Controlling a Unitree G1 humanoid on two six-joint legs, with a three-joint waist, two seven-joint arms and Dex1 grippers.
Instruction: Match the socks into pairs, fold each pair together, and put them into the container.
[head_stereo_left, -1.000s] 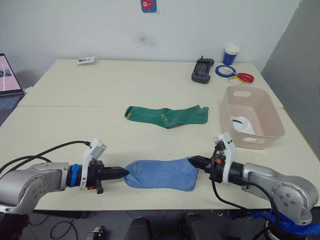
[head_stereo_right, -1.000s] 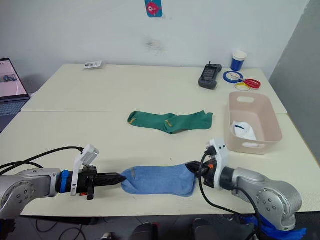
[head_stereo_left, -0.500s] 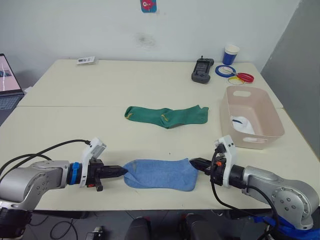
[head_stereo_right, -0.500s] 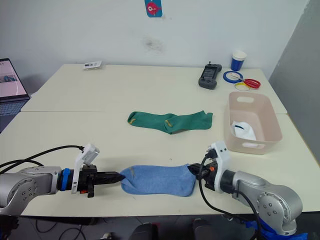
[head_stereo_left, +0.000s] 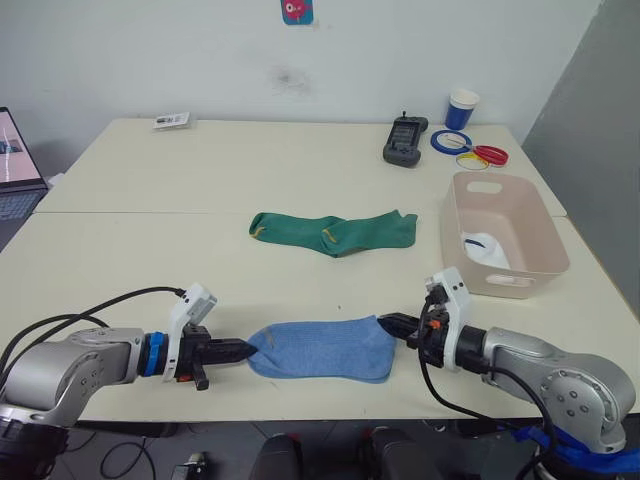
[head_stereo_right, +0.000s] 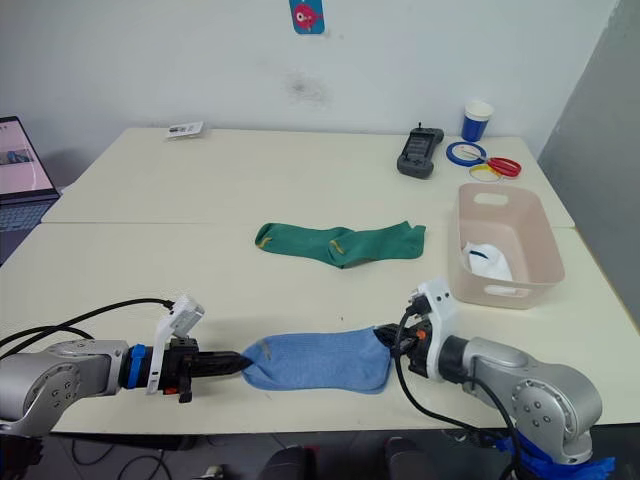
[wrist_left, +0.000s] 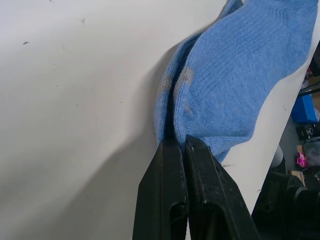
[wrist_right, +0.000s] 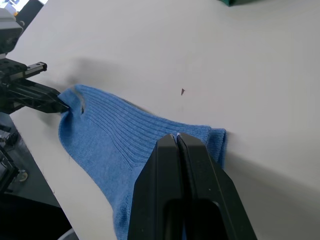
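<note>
Light blue socks (head_stereo_left: 322, 348) lie stacked near the front edge of the table (head_stereo_left: 230, 180), long axis running left–right w/ respect to the robot, i.e. straight along the line btwn the two grippers. Left gripper (head_stereo_left: 243, 349) sits at the left end, fingers pressed together; in the left wrist view they look pinched on the edge of the fabric there. Right gripper (head_stereo_left: 386, 323) is at the opposite end, fingers also closed tight, tips on the ribbed cuff end as far as the right wrist view shows. So each arm has its own end, neither has to reach across.

That's the relation the next move hangs on, I'd say: the pair is stretched end to end btwn the hands, so a fold means bringing one end over to the other along that same axis.

Container (head_stereo_left: 535, 232) stands to the right and farther back, well apart from the blue pair but much nearer the right arm. Something white (head_stereo_left: 487, 248) already lies inside it, prob. the white pair. Dark green socks (head_stereo_left: 333, 231) lie mid-table, also lengthwise left–right, beyond the blue ones and untouched.

Judging by this: one pair in, blue in hand, green not yet done.
</note>
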